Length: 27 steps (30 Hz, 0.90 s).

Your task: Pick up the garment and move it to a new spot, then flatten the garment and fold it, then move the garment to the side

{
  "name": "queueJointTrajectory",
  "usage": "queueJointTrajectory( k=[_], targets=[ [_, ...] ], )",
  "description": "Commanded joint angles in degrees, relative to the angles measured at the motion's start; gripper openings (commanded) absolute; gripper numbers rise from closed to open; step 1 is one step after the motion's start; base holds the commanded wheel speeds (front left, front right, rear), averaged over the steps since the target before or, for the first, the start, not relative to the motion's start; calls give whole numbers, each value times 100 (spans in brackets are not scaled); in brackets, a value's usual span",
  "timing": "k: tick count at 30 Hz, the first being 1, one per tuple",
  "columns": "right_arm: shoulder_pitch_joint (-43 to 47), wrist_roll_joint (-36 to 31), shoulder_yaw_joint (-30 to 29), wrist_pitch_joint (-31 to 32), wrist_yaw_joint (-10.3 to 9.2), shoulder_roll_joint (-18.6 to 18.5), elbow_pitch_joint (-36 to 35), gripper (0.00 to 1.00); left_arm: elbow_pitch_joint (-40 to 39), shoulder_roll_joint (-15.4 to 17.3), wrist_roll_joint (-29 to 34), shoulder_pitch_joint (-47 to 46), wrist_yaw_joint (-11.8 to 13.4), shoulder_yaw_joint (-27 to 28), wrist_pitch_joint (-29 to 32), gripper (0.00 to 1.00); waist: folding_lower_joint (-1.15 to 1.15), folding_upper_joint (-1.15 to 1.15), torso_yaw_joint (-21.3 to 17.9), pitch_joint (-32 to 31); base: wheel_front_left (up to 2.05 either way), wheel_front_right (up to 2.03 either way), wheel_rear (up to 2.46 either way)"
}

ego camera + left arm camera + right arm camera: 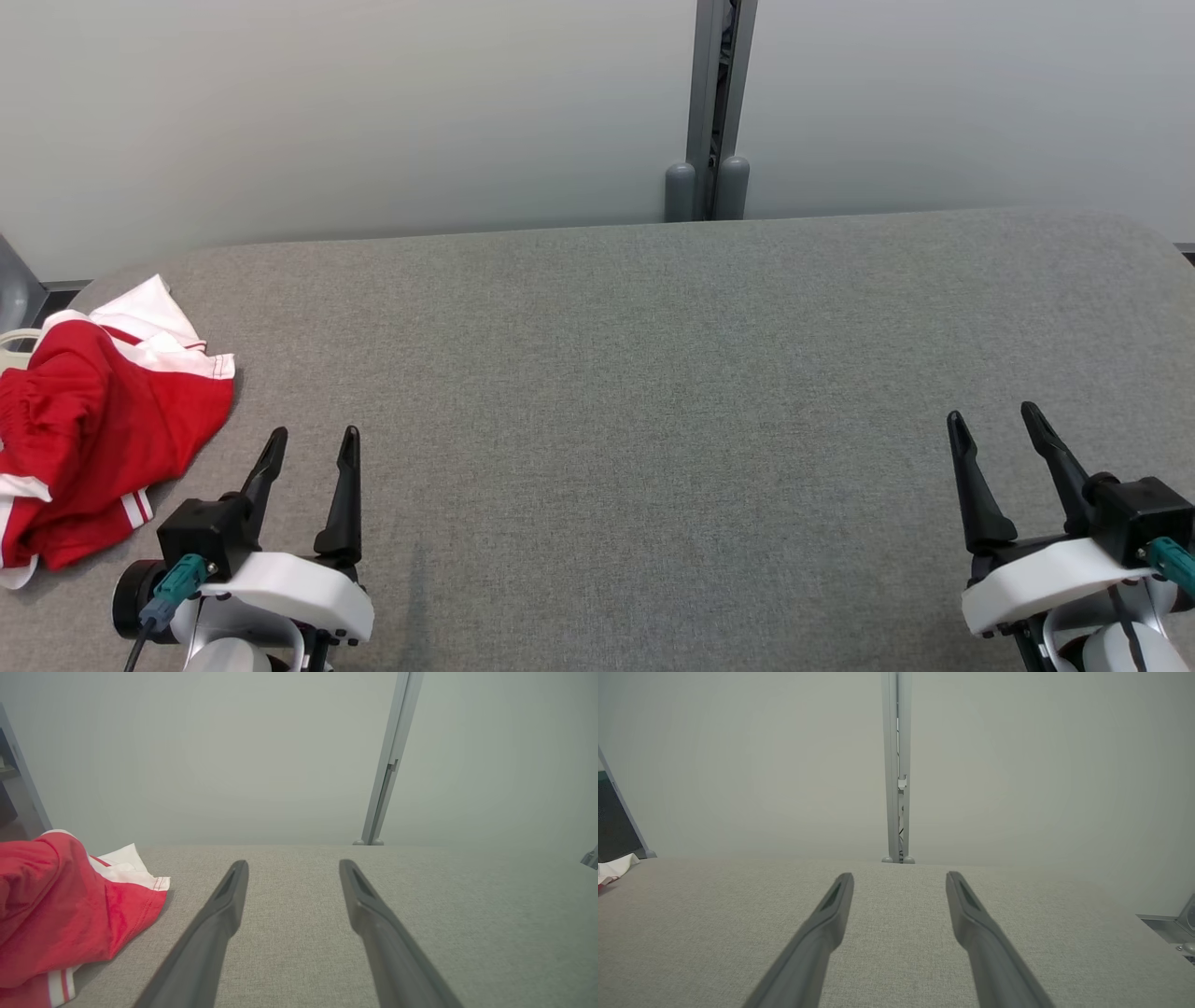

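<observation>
The garment (93,420) is a crumpled red piece with white trim and stripes, lying at the far left edge of the grey padded table (653,373). In the left wrist view the garment (60,910) lies to the left of the fingers. My left gripper (313,443) stands open just right of the cloth, not touching it, nothing between its fingers. Far off at the lower right, my right gripper (991,422) is open and empty over bare table. A white corner of the garment (614,868) shows at the left edge of the right wrist view.
A pale wall with a grey vertical post (714,112) runs behind the table's far edge. A dark grey panel (616,826) stands beyond the table's left end. A metal rail (1164,926) lies off the right end.
</observation>
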Motion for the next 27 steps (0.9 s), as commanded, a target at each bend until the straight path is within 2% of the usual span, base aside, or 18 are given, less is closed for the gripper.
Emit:
queueJointTrajectory(
  k=[1,20,27],
  targets=[
    [-77,-96,-25,-68,25,-15,14,100,10,15,109,-98,-30,41,-54,100,0,0,-1,-1,0,0,0],
    [-54,-432,-20,-263,22,30,-19,100,156,-89,498,-116,-138,192,-239,100,0,0,-13,3,0,0,0],
    [-43,-290,-60,-250,22,58,-21,100,195,-127,408,-122,-151,248,-238,100,0,0,-16,7,0,0,0]
  ],
)
